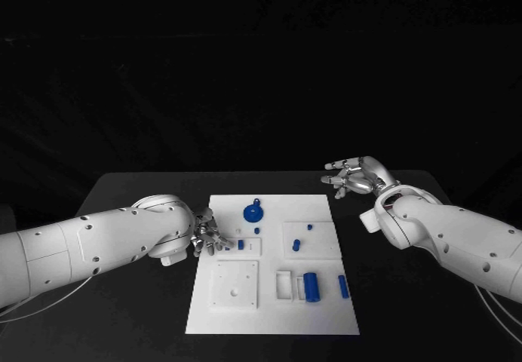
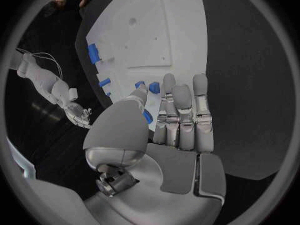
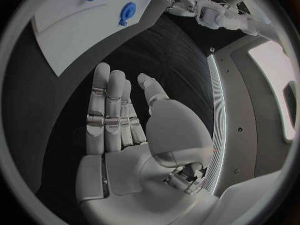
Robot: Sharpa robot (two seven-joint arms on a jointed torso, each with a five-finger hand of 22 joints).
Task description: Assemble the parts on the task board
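Observation:
The white task board lies mid-table with several blue parts on it: a round part with a tab, a short peg, a second peg and a cylinder. My left hand hovers at the board's left edge, its fingers bent and holding nothing, fingertips just short of the short peg. In the left wrist view the left hand reaches toward small blue pieces on the board. My right hand hangs open off the board's far right corner; the right hand is partly curled and holds nothing.
Raised white blocks stand on the board: a square plate at the near left and a slotted holder beside the cylinder. A thin blue bar lies near the right edge. Black table surrounds the board.

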